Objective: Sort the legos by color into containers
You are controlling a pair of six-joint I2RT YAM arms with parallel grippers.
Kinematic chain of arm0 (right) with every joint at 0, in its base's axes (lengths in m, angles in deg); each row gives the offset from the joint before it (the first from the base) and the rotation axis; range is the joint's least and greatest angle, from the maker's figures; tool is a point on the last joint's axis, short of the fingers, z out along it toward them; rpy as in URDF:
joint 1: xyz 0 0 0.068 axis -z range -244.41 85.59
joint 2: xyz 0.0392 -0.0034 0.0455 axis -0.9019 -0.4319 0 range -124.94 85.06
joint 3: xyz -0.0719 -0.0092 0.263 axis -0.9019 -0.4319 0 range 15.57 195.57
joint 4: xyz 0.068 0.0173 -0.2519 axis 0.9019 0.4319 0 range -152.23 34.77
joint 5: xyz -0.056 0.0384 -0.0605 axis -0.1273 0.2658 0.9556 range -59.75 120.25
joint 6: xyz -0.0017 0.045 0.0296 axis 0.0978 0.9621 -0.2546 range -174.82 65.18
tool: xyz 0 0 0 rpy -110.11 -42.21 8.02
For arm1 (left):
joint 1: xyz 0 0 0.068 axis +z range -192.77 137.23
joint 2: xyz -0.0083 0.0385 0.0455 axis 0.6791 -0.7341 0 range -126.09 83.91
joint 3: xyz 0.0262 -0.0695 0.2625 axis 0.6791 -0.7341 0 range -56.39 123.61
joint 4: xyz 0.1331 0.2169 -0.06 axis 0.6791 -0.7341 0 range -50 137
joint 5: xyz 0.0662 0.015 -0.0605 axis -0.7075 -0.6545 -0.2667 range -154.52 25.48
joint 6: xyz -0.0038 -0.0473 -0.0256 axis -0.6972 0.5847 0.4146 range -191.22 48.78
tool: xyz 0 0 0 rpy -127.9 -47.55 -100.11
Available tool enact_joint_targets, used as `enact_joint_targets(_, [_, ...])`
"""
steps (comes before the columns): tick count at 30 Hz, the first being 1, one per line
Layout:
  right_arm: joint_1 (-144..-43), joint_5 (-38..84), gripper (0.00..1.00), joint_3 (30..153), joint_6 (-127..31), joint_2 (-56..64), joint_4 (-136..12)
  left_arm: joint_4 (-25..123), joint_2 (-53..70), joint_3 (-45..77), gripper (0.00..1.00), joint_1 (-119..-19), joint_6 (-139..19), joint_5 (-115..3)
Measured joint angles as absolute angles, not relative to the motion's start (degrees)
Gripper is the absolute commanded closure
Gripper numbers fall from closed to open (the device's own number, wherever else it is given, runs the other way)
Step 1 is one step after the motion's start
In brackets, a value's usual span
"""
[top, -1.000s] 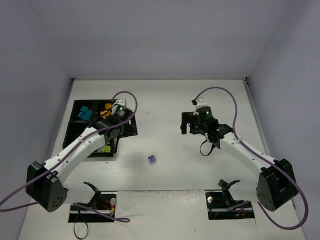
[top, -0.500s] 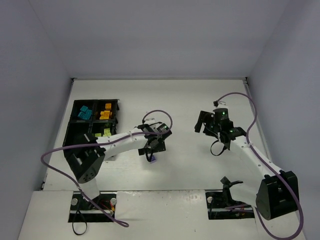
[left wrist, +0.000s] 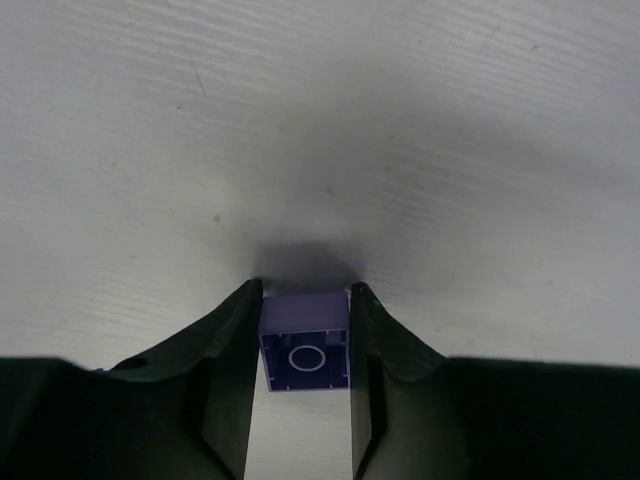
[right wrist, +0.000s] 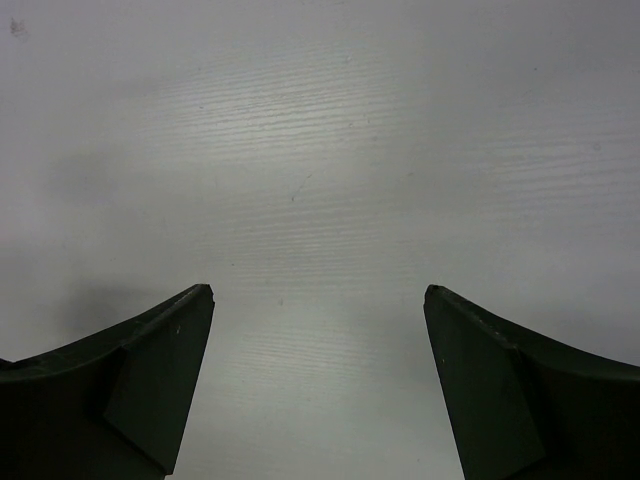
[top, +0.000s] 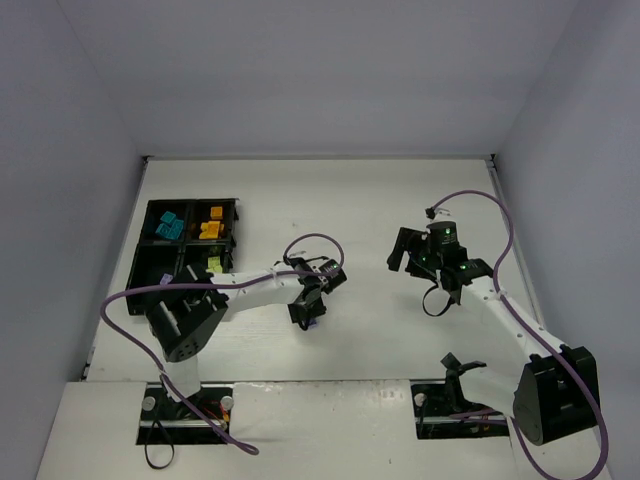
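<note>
A: Where do we have room? From the tray (top: 155,268), the white table (top: 350,190) lies open to its right as far as the right gripper (top: 405,255), and open again beyond the tray's far edge up to the wall (top: 320,80)
B: Our left gripper (left wrist: 305,300) sits to the right of the tray's near right corner, apart from it. Its black fingers (left wrist: 235,340) are drawn narrow, pressed on both sides of the purple brick (left wrist: 305,352)
A: That brick is a glossy square block, turned so its hollow side with the round tube faces our wrist camera. The table under it shows a fine ridged grain and a soft shadow. We cannot tell whether the brick touches the table
B: The right gripper stands wide, its dark tapered fingers (right wrist: 150,370) far to the right of the tray
A: In the tray, teal bricks (top: 168,227) sit in the far left compartment, orange bricks (top: 210,227) in the far right, lime bricks (top: 212,265) in the near right
B: A second ago our left gripper hovered over the tray and the purple brick lay alone; half a second ago we had already reached it
</note>
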State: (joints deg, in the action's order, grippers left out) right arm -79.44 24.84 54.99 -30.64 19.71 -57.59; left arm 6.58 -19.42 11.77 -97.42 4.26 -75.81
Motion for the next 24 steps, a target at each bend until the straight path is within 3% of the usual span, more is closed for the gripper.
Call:
enact_joint_targets(3, [-79.44, 24.73, 0.17, 54.79, -30.66, 19.91, -57.41, 6.23, -18.83, 11.05, 0.97, -97.47, 5.14, -76.27])
enact_joint_targets(4, [-79.44, 24.62, 0.17, 54.77, -30.66, 19.93, -57.41, 5.92, -18.59, 11.03, 1.0, -97.47, 4.99, -76.68])
enact_joint_targets(14, [-79.44, 22.78, 0.17, 54.75, -30.79, 19.93, -57.48, -1.64, -7.68, 13.91, 1.0, -93.84, -3.82, -83.94])
enact_joint_targets(17, [-79.44, 22.19, 0.17, 54.75, -30.83, 19.93, -57.52, -2.88, -1.3, 14.26, 1.0, -85.86, -10.69, -85.47])
enact_joint_targets(24, [-79.44, 20.84, 0.16, 54.6, -31.05, 19.95, -57.98, 0.13, 12.74, 10.24, 1.0, -54.45, -29.44, -85.75])
